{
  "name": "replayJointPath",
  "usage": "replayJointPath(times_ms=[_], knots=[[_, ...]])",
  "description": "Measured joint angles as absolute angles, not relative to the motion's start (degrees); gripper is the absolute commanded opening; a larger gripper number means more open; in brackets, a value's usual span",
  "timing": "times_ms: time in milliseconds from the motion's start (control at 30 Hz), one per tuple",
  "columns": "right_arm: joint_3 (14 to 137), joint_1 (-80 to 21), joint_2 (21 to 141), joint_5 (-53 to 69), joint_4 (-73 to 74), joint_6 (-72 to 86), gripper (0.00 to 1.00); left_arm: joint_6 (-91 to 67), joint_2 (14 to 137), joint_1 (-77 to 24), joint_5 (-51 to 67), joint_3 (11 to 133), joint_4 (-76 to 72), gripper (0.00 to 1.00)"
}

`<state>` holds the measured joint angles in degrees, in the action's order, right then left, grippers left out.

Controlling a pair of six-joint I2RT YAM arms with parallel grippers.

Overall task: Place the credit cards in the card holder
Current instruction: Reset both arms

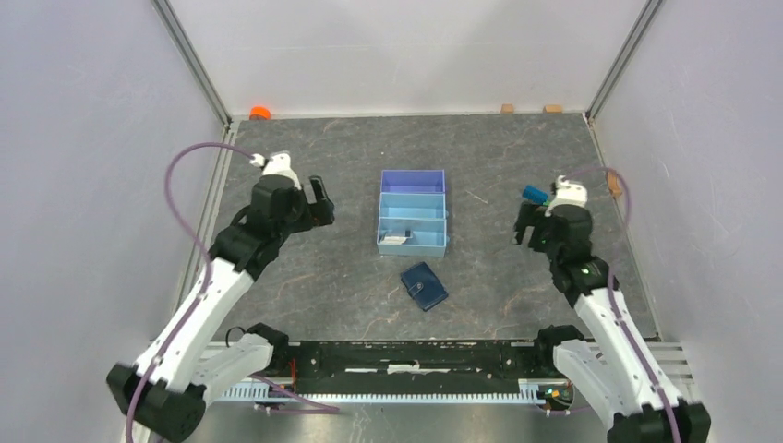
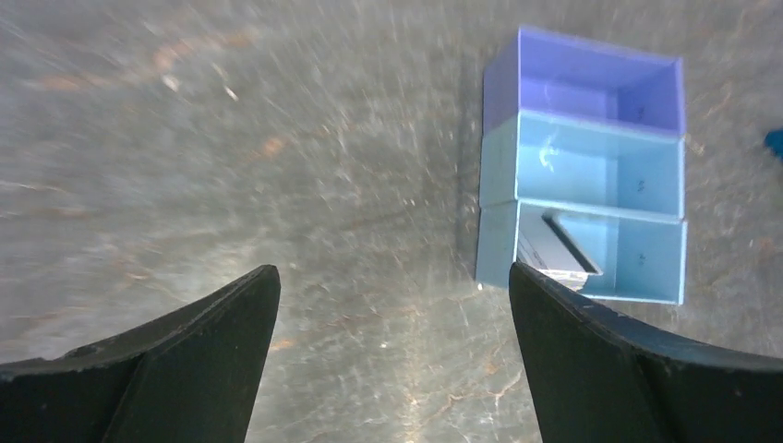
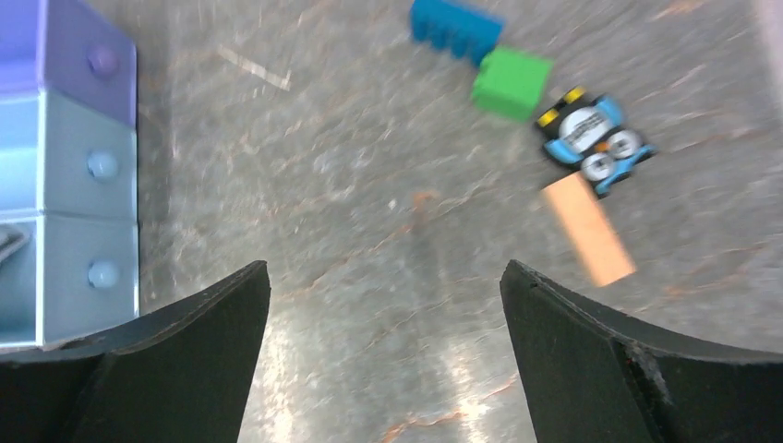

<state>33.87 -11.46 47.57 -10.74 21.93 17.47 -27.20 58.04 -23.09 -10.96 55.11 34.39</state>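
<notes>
The credit cards [image 1: 399, 239] lie as a pale stack in the nearest compartment of the tray; in the left wrist view they [image 2: 557, 252] lean against its wall. The card holder [image 1: 424, 285], a closed dark navy wallet, lies on the table just in front of the tray. My left gripper [image 1: 319, 202] is open and empty, above the table left of the tray; its jaws [image 2: 392, 277] frame bare table. My right gripper [image 1: 523, 226] is open and empty, right of the tray; the right wrist view [image 3: 383, 272] shows only table between its jaws.
The light-blue and purple three-compartment tray [image 1: 413, 185] stands mid-table. A blue block [image 3: 454, 26], a green block [image 3: 511, 83], a small toy penguin [image 3: 594, 138] and an orange block [image 3: 588, 229] lie at the right. An orange object [image 1: 259, 113] sits at the back wall.
</notes>
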Motion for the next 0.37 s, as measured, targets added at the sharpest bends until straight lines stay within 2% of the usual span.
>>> replayJointPath(times_ms=[200, 367], knots=[[27.6, -8.5, 30.0, -14.7, 14.5, 11.8, 0.98, -19.9, 36.8, -23.2, -21.5, 50.6, 32.5, 1.00], [24.7, -8.5, 24.8, -18.7, 12.7, 10.3, 0.98, -17.8, 33.1, -23.2, -23.9, 47.1, 33.0, 1.00]])
